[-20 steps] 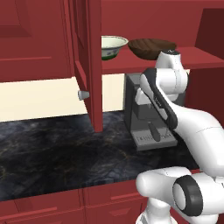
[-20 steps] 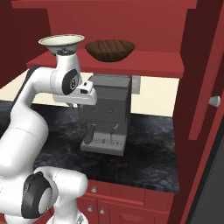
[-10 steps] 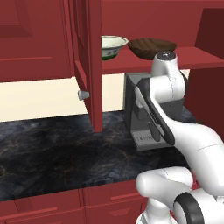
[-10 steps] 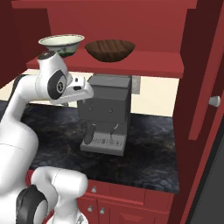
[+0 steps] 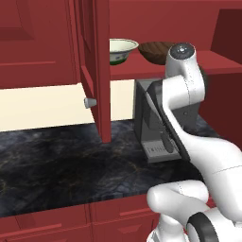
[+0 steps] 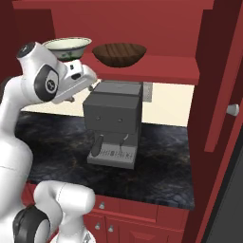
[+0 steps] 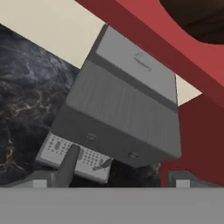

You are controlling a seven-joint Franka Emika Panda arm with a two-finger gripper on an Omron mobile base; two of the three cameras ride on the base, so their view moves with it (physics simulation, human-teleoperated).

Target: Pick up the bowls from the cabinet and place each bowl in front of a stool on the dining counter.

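Observation:
Two bowls stand on the red shelf [image 6: 161,65] of the open cabinet. The cream-white bowl [image 5: 122,48] [image 6: 67,46] with green outside is on the left and the wide dark brown bowl [image 5: 156,51] [image 6: 119,53] is to its right. My gripper [image 6: 89,78] hangs just below the shelf's front edge, under the cream bowl and above a grey coffee machine. In the hand view its fingertips [image 7: 40,181] stand wide apart, open and empty, with the brown bowl [image 7: 199,17] at the top right. The stool and the dining counter are out of view.
The grey coffee machine [image 6: 114,123] [image 5: 147,124] [image 7: 127,113] stands on the black marbled wall counter [image 5: 56,160] under the shelf. The left cabinet door [image 5: 92,61] with its grey knob [image 5: 90,102] hangs open. The right door [image 6: 220,85] stands open too.
The gripper's jaws have opened wide. The hand has risen a little towards the shelf's edge. The bowls have not moved.

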